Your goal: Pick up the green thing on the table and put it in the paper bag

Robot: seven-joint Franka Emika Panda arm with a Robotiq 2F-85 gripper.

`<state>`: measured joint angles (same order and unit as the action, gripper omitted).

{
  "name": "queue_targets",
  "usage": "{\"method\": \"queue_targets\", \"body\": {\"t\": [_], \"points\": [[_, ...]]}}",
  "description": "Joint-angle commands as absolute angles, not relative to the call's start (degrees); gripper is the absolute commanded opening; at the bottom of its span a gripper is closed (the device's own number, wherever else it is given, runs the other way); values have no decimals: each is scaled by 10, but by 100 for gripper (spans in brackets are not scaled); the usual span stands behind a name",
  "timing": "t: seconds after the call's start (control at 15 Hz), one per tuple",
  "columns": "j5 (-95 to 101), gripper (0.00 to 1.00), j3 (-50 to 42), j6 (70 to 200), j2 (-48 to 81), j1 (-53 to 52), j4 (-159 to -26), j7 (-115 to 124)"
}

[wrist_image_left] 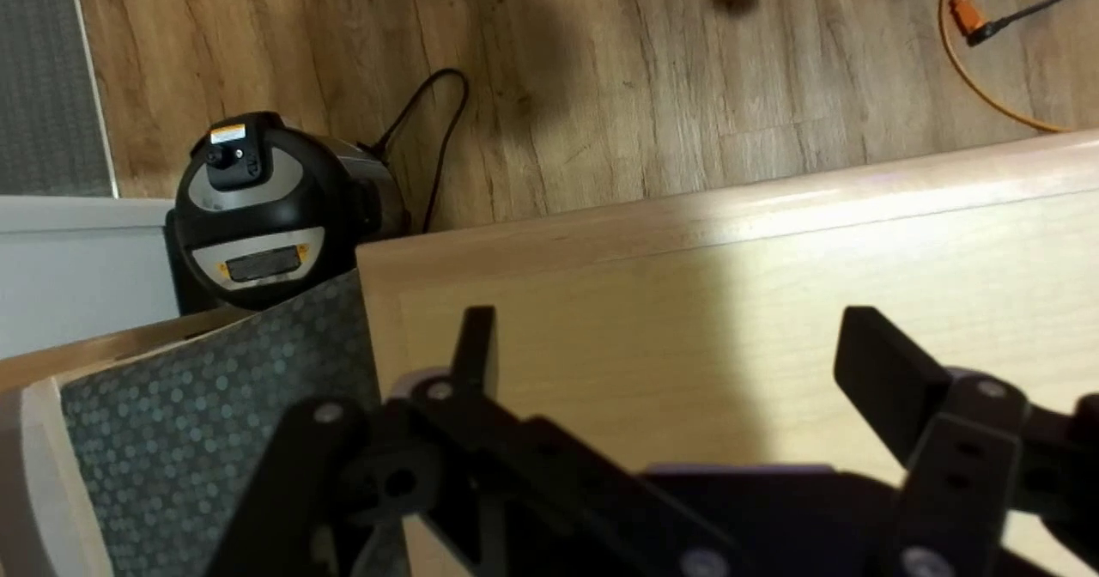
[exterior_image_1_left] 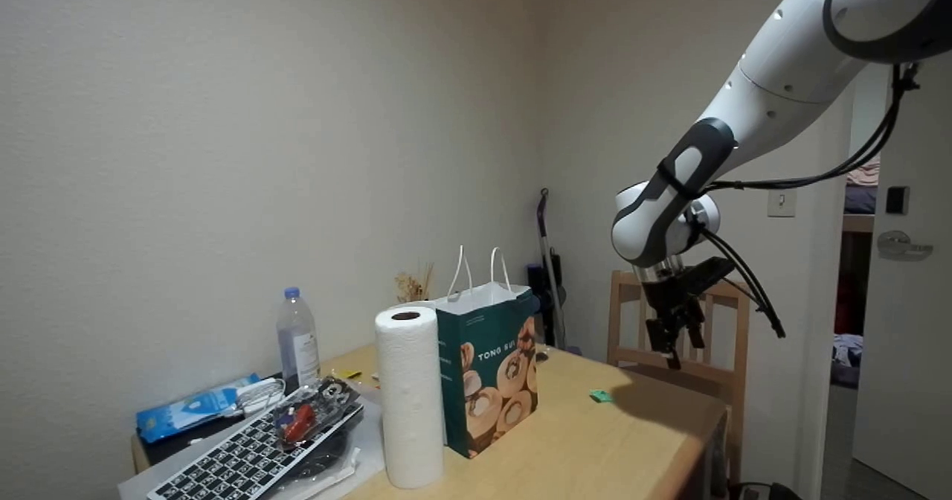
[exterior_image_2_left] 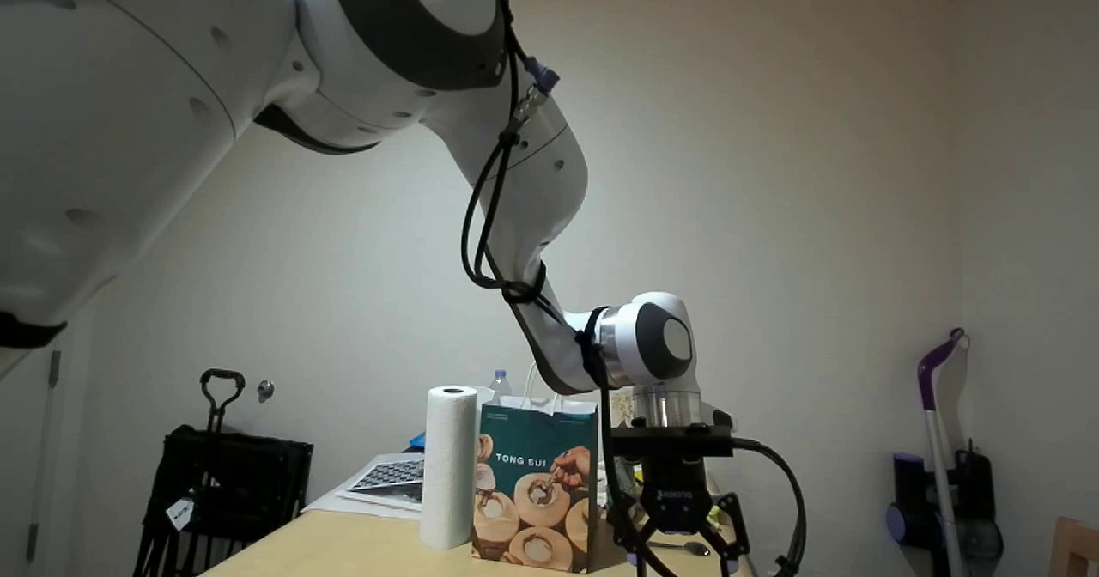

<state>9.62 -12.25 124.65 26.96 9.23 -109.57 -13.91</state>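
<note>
- The likeliest failure, as I judged it, was a straight drop: the fingers, spread wide apart with nothing held, hung above the corner end of the wooden surface, and coming together there would probably have missed the small green scrap.
- The wrist view did not show the scrap, so aiming by that view alone invited a miss; a shadow reached close to it in an exterior view and might have blurred its outline.
- The scrap looked low and slight, with little to pinch. Stopping too high would have skimmed over it; pressing too low could have jammed the fingers against the surface.
- At the TONG SUI paper bag, too low a carry could have caught the upright loop handles or tipped the bag toward the paper-towel roll just beside it.
- As for place, the scrap lay on the surface, outside the bag. In an exterior view it appeared between the bag and the fingers, lower than the latter and well apart from them. The next move, I judged, called for a sideways shift toward it.
</note>
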Motion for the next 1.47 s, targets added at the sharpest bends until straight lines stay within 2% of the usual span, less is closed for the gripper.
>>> {"method": "queue_targets", "body": {"t": [0.0, 0.27, 0.73, 1.13, 1.2, 1.4], "points": [[136, 100, -94, 1227, 328, 104, -1033, -204], [215, 100, -85, 1244, 371, 73, -1000, -205], [201, 100, -73, 1258, 369, 91, -1008, -214], [262, 100, -51, 1251, 439, 79, -906, -338], [244, 100, -56, 1256, 413, 83, -943, -299], [253, 100, -50, 1256, 438, 78, -911, -315]]}}
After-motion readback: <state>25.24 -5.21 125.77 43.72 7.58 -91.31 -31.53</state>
